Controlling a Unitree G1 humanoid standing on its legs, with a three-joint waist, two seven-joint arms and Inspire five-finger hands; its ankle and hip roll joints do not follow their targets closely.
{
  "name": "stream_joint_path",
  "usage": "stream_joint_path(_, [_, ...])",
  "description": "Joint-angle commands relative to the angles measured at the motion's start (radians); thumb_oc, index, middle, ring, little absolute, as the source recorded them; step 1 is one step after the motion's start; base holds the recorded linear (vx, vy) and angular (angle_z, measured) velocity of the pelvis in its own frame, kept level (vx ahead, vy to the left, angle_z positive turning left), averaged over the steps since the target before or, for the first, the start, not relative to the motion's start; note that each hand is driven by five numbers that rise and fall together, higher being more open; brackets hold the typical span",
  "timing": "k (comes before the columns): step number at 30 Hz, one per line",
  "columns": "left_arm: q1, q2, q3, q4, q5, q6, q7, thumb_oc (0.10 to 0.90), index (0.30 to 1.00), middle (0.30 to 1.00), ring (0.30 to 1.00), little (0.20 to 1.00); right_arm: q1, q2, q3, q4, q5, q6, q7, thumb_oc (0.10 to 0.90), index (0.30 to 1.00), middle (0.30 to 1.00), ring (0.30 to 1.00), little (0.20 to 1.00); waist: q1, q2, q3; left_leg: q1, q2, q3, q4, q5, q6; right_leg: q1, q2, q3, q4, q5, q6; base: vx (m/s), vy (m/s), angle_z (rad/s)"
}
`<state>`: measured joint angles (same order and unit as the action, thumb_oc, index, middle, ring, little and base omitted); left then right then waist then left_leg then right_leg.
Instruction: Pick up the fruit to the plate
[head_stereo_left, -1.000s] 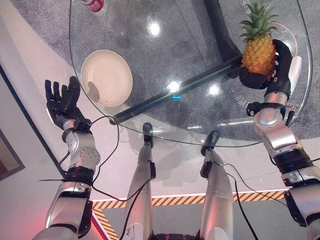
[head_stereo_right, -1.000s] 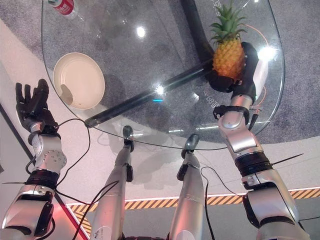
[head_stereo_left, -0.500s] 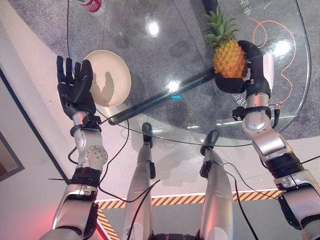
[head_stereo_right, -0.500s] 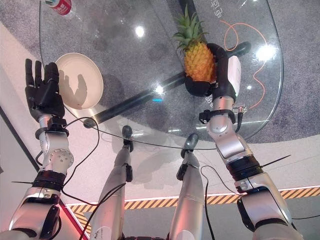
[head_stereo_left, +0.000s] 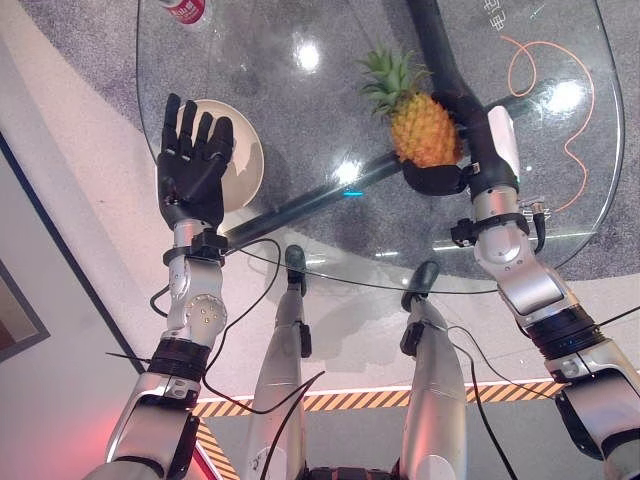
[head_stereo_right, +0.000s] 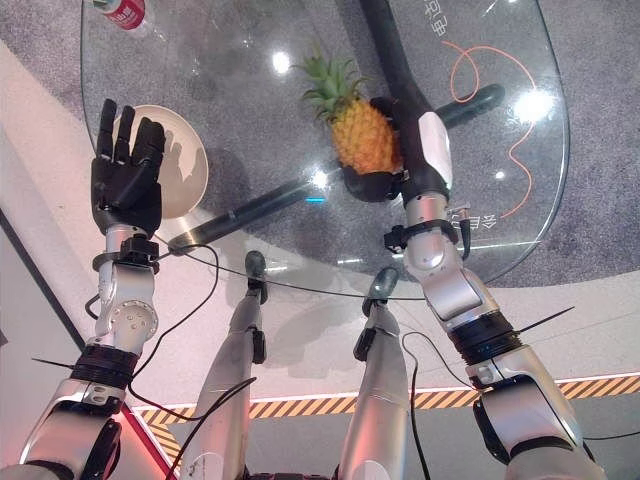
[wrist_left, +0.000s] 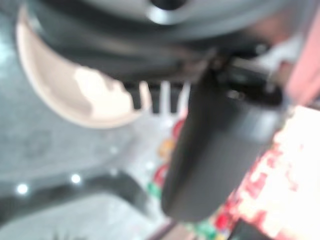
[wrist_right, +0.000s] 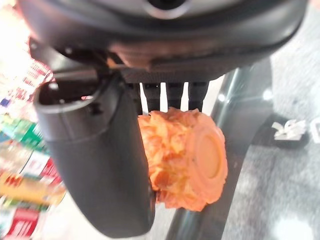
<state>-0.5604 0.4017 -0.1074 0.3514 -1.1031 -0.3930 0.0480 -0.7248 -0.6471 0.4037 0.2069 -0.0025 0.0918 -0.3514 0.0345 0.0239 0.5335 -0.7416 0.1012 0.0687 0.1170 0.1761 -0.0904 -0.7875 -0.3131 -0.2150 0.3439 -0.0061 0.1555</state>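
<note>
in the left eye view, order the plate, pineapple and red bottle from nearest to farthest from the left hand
1. The plate: right behind the open left hand, at the table's left edge.
2. The red bottle: far left, at the view's top edge.
3. The pineapple: off to the right, held in the right hand.

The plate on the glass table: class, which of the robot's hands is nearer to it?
Left. The left hand, fingers straight, is raised at the plate's edge, overlapping it. The right hand grips the pineapple across the table.
</note>
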Motion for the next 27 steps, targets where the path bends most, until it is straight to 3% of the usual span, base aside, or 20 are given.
stream_joint_path(1, [-0.056, 0.048, -0.001, -0.121, 0.043, -0.038, -0.077, 0.800, 0.900, 0.900, 0.900, 0.900, -0.058, -0.041, 0.021, -0.174, -0.068, -0.079, 0.014, 0.100, 0.300, 0.300, 0.300, 0.200, 0.013, 0.010, -0.013, 0.028, 0.051, -0.019, 0.075, -0.081, -0.042, 0.034, -0.025, -0.003, -0.096, 0.125, 0.062, 0.00, 0.000, 0.00])
stream_joint_path(27, [-0.079, 0.033, -0.123, -0.219, -0.045, 0.097, -0.181, 0.800, 0.900, 0.900, 0.900, 0.900, -0.120, -0.044, 0.117, -0.303, -0.063, -0.054, 0.103, 0.100, 0.300, 0.300, 0.300, 0.200, 0.016, 0.020, -0.013, 0.025, 0.042, -0.024, 0.065, -0.070, -0.037, 0.033, -0.038, -0.013, -0.113, 0.147, 0.070, 0.00, 0.000, 0.00])
